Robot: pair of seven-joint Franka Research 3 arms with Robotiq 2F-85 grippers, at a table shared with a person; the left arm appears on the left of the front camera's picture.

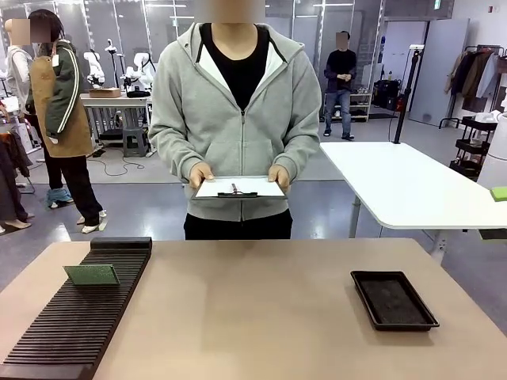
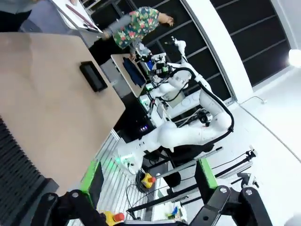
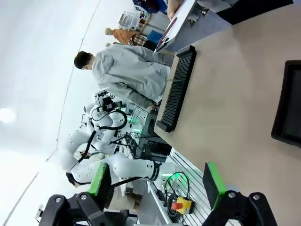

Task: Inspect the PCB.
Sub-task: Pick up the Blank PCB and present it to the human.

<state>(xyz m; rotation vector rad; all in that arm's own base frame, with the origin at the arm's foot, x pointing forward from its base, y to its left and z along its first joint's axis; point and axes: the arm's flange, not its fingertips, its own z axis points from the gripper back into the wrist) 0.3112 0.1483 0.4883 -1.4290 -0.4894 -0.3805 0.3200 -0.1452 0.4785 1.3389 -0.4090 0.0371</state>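
Left fingers [image 2: 205,174] and right fingers [image 3: 212,181] are wide apart, empty. Best to pinch the thin green circuit board [image 1: 92,275] in the black ribbed rack [image 1: 47,340] gently by its edges.

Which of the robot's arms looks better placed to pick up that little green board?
Probably the left: the PCB stands in the slotted rack on the robot's left side of the table, and the left gripper is open.

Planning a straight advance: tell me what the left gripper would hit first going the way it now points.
Nothing close. The open left gripper points past the near edge of the table; first in line looks to be a white robot arm beyond that edge, though depth is hard to judge.
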